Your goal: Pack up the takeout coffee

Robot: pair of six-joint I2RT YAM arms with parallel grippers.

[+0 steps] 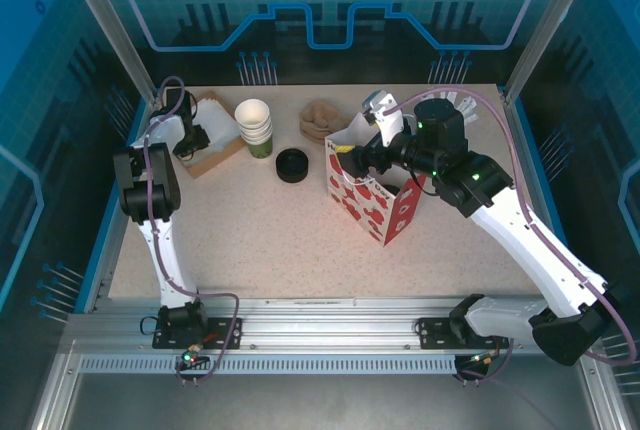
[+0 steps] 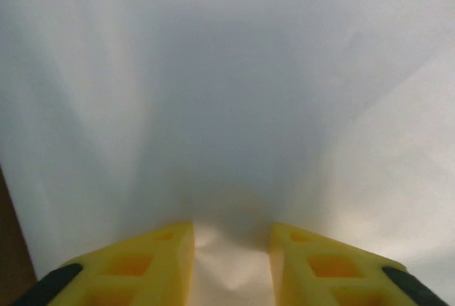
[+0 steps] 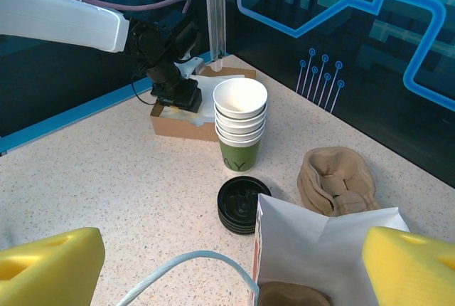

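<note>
The takeout coffee is out of view. My left gripper (image 1: pixel 194 140) is down on a cardboard box (image 1: pixel 218 150) at the back left. Up close, the left gripper (image 2: pixel 231 233) has its yellow fingers (image 2: pixel 163 256) drawn in on a white napkin (image 2: pixel 227 107), which puckers between them. My right gripper (image 1: pixel 367 158) hangs open over the mouth of a white paper bag with red print (image 1: pixel 375 200). From the right wrist, the right gripper (image 3: pixel 231 256) straddles the bag (image 3: pixel 313 249), and a brown pulp piece (image 3: pixel 291 297) lies inside it.
A stack of lidless green-and-white cups (image 1: pixel 256 127) stands at the back, with a low stack of black lids (image 1: pixel 292 165) just in front of it. Brown pulp carriers (image 1: pixel 322 120) lie behind the bag. A blue rim edges the table on the left.
</note>
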